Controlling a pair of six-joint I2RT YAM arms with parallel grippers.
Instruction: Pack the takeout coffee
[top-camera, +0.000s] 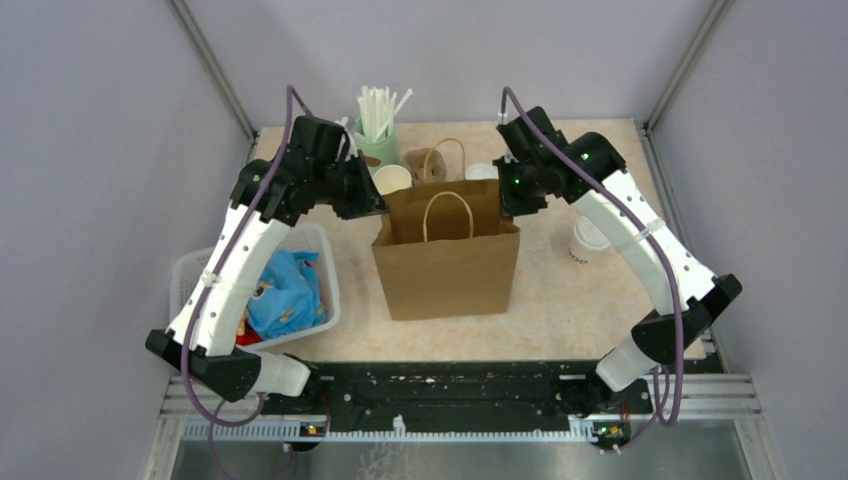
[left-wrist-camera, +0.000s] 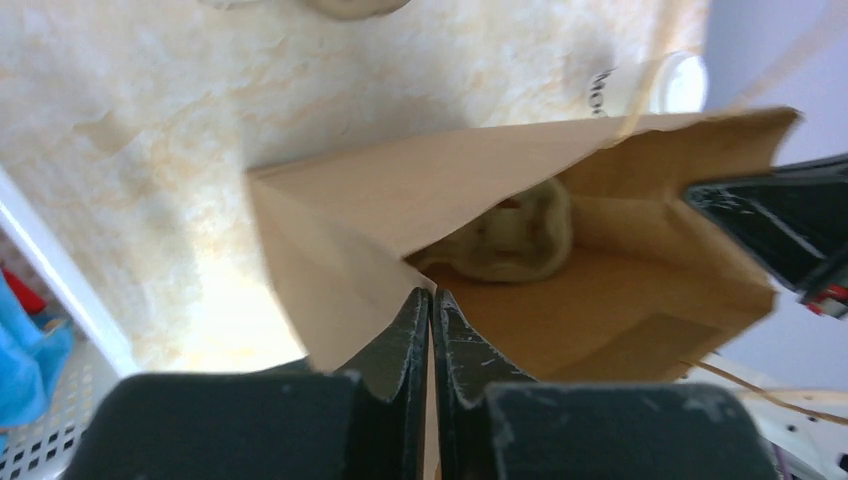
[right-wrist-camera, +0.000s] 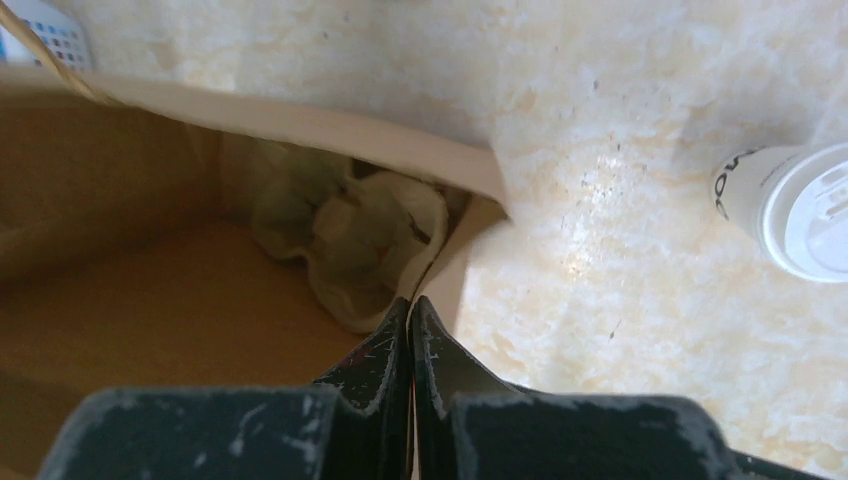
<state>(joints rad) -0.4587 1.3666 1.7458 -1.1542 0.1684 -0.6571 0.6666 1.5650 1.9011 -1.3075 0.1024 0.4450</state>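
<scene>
The table (top-camera: 560, 310) is carrying everything, and the biggest thing on it, the brown paper bag (top-camera: 445, 265), is standing upright at its middle with its mouth being held apart by both arms. The left gripper (left-wrist-camera: 432, 300) is pinching the bag's left rim with its fingers almost together and a sliver of paper between them. The right gripper (right-wrist-camera: 410, 305) is squeezing fully closed at the right rim, seemingly on the paper edge. A pulp cup carrier (right-wrist-camera: 350, 240) is lying at the bottom of the bag. The takeout coffee (top-camera: 588, 238) is standing upright on the table to the right of the bag. It is clear of the right fingers and far from the left ones, with nothing touching it. It is probably going to feel light but crushable, its paper wall yielding and its lid (right-wrist-camera: 815, 215) slick, so a gentle grip around the mid-body below the lid looks safest.
</scene>
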